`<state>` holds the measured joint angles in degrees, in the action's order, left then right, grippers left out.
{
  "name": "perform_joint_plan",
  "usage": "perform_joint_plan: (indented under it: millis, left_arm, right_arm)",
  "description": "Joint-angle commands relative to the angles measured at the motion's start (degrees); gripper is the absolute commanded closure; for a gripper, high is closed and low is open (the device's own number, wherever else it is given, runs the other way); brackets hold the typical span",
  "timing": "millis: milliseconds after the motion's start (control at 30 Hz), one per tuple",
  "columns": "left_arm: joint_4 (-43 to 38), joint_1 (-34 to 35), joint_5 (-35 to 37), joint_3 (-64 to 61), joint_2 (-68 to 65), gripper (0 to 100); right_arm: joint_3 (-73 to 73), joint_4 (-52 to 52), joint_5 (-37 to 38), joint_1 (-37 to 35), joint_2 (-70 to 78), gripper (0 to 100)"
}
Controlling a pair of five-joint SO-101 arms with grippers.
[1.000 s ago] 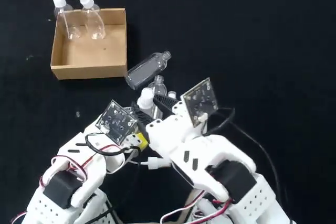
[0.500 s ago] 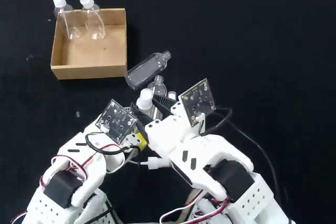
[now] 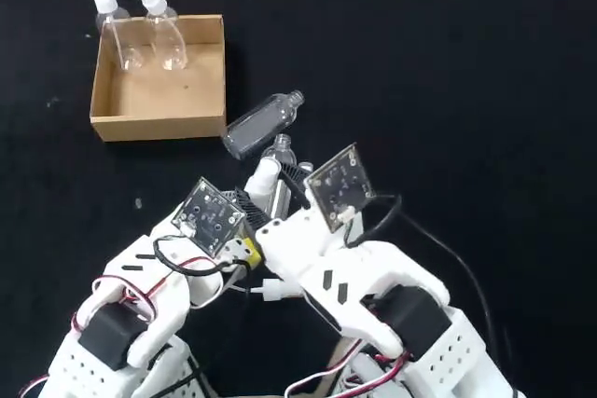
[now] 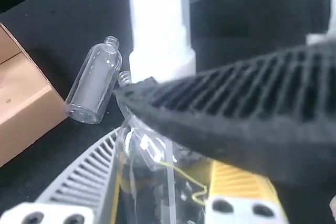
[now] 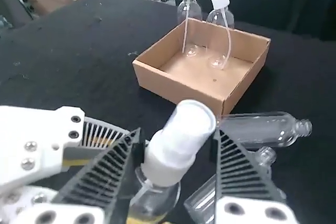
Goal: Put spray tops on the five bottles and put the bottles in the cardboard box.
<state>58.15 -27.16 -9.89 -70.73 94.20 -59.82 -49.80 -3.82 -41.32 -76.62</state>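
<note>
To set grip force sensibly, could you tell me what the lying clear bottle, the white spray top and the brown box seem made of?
Clear lying bottle: probably glossy plastic, see-through with bright highlights; glass cannot be excluded. White spray top: opaque, smooth moulded plastic, apparently. Brown box: matte cardboard, plain flat walls.

Two capped bottles [image 3: 166,39] stand inside the cardboard box [image 3: 159,126], an open bottle [image 3: 261,125] lies beside its corner, and the left gripper [image 3: 254,199] and right gripper [image 3: 281,178] meet at a tilted bottle [image 3: 278,197] bearing a spray top [image 3: 264,174].
</note>
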Motion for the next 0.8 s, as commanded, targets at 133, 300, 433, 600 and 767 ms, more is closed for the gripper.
perform_joint_plan:
  millis: [133, 300, 433, 600, 767]
  left_arm:
    - [-0.26, 0.22, 0.18, 0.66, 0.44, 90]
    - [-0.26, 0.22, 0.18, 0.66, 0.44, 90]
    - [-0.18, 0.22, 0.18, 0.66, 0.44, 90]
    - [-0.18, 0.22, 0.18, 0.66, 0.44, 90]
    - [-0.35, 0.22, 0.18, 0.66, 0.44, 90]
  right_arm:
    - [12.88, -9.23, 2.37, -1.05, -1.1, 80.8]
    - [14.02, -10.37, 2.46, -0.79, -1.1, 80.8]
    - [18.33, -10.37, 2.11, 2.46, -1.1, 81.5]
    - [24.22, -9.85, 2.02, 10.2, 0.4, 96.9]
    - [23.78, -6.68, 2.02, 10.55, 8.04, 96.5]
